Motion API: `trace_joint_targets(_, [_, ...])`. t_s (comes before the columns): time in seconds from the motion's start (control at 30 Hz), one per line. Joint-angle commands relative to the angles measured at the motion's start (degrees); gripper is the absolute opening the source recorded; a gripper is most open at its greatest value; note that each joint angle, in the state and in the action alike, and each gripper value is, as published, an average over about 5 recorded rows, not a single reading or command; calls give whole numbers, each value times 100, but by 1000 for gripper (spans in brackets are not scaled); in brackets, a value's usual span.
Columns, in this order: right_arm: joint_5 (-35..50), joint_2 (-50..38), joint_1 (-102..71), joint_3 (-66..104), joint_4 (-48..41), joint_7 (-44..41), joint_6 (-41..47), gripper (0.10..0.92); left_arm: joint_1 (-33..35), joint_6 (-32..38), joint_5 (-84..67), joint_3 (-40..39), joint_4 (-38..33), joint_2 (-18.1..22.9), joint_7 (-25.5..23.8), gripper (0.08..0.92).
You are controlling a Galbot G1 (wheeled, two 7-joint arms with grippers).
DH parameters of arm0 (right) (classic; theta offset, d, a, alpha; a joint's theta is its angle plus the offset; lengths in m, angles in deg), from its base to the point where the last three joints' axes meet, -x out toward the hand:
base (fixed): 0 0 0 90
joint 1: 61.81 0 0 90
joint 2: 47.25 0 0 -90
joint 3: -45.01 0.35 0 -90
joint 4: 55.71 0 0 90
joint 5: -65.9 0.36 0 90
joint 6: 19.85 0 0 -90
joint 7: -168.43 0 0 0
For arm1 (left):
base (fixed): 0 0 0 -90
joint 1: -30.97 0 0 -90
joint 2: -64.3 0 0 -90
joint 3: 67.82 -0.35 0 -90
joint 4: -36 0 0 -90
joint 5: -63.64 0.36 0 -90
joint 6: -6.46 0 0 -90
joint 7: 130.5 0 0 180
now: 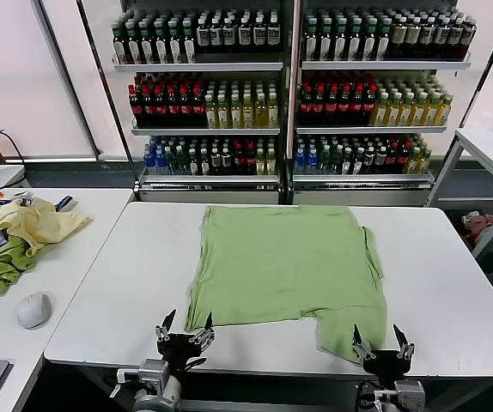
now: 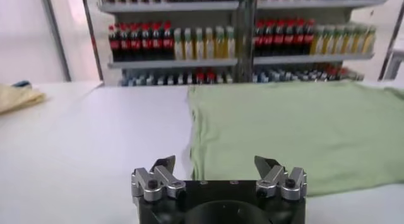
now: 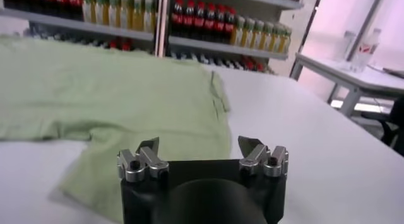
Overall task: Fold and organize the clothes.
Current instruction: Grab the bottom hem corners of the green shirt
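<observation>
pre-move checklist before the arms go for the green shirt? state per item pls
1. Left gripper open and holding nothing: ok, jaws spread at the near table edge.
2. Right gripper open and holding nothing: ok, jaws spread at the near edge.
3. Shirt spread on the table: ok for most of it, it lies mostly flat.
4. Shirt squared up: not ok, a flap at the near right corner sticks out towards the right gripper.
5. Nothing lying on the shirt: ok.
6. Other clothes kept apart: ok, piled on the side table to the left.
7. Which face is up: cannot tell, no buttons or print visible.
</observation>
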Motion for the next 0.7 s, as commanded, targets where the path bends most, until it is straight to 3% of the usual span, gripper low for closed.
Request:
trace_joint_targets(0.03, [-44,32,-42,-28,-84,37,197,823,-442,-413,-164,-128,553,-34,375,823])
trace_joint_targets(0.2, [17,76,-61,-114,-110,40,194,791,-530,-504,-220,-123,638,-17,488,823])
trace_joint_targets(0.37, [147,96,-62,-133,-120,59,190,657,-521,-637,-407,-125,638,-31,522,816])
trace_joint_targets(0.7, [359,52,-103,-96,-37,34,219,372,-364,-686,-1109,-157,403,-98,409,560])
